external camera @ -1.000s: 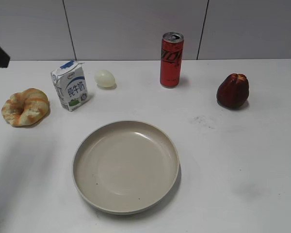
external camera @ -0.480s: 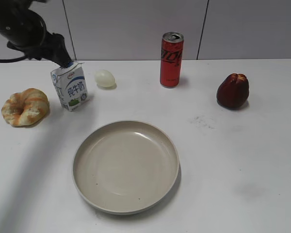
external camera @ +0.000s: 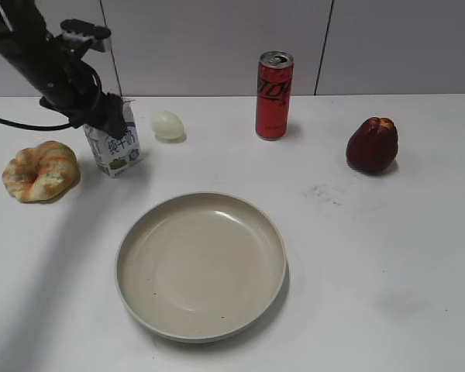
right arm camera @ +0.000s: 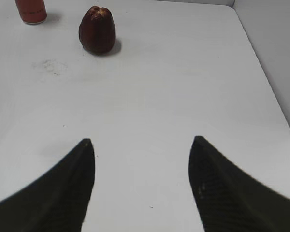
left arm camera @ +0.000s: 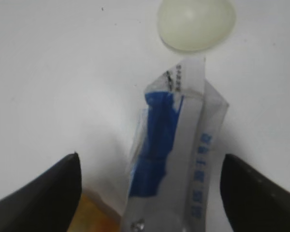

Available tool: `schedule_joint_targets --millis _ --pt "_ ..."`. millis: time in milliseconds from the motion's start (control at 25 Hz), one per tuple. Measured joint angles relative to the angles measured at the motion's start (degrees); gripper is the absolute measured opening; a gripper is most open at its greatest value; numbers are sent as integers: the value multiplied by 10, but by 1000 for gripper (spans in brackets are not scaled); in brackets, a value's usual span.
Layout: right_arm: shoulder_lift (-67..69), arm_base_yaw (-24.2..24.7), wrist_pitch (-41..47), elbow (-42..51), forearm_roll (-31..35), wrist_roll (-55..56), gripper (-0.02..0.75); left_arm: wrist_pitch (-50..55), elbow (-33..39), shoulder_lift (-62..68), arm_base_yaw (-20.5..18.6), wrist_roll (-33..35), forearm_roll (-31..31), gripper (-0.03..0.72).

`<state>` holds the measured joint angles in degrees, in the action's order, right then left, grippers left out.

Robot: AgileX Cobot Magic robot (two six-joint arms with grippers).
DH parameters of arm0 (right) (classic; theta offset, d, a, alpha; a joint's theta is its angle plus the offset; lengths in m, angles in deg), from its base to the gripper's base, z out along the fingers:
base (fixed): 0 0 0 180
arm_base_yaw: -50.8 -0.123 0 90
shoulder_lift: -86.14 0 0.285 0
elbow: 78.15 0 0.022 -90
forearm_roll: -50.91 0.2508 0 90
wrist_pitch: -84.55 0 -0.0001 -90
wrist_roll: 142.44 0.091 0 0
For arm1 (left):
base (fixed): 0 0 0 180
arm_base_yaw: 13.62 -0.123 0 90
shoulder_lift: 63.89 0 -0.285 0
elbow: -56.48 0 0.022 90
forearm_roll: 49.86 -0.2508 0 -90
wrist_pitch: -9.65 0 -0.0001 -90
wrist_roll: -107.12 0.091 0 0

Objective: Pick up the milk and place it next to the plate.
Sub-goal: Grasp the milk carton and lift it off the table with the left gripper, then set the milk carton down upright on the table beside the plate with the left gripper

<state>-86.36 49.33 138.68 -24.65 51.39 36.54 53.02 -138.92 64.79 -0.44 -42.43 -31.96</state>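
Both fingers of the left gripper (left arm camera: 150, 193) straddle the milk (left arm camera: 176, 159), spread wide, untouching

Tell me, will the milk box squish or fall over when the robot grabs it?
The milk looks like a thin paper carton, so a hard squeeze would probably dent it. It stands taller than it is wide, so a sideways bump might tip it. The left gripper has its fingers spread on both sides, which should help steady it.

On the table there was one milk carton (external camera: 115, 146), one plate (external camera: 201, 265), one red soda can (external camera: 274, 95), one pale egg-shaped thing (external camera: 168, 125), one dark red fruit (external camera: 372, 145) and one twisted bread roll (external camera: 40, 170). Six things, one apiece, and two grippers in all: left (external camera: 101, 116), right (right arm camera: 141, 186).
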Motion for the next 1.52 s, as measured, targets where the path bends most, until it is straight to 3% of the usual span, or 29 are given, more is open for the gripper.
schedule_joint_targets --millis 240,520,1200,1360,1520 --pt "0 0 0 0 0 0 466 -18 -1 29 0 1 7 643" --pt "0 0 0 0 0 0 466 -24 -4 31 1 1 24 308" --pt "0 0 0 0 0 0 466 28 -4 -49 13 1 18 300" --pt "0 0 0 0 0 0 466 55 -4 -80 58 1 46 300" --pt "0 0 0 0 0 0 466 65 -4 -97 136 -31 85 300"
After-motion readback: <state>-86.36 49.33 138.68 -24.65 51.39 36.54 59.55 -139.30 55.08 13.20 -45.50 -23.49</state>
